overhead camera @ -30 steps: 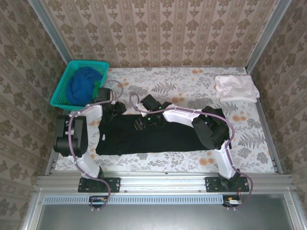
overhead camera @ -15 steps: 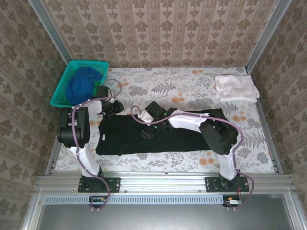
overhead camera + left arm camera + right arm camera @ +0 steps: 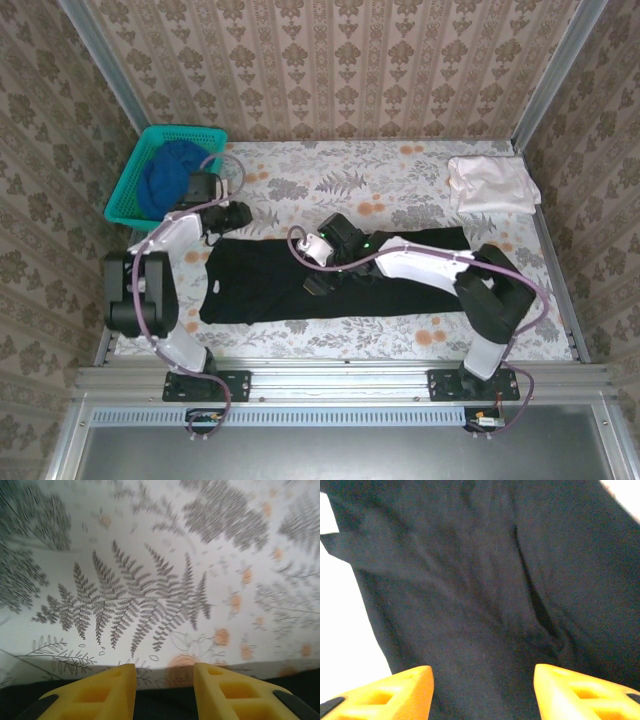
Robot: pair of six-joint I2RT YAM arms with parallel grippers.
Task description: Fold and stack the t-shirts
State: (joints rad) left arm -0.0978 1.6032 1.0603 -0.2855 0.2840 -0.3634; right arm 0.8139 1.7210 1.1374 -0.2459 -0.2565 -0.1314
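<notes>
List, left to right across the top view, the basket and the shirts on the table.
Teal basket holding the blue t-shirt → black t-shirt spread across the middle → pale white-pink t-shirt near the right edge.

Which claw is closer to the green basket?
Left. The left gripper is beside the teal basket, at the far edge of the black t-shirt; the right gripper is over the shirt's middle, farther off.
</notes>
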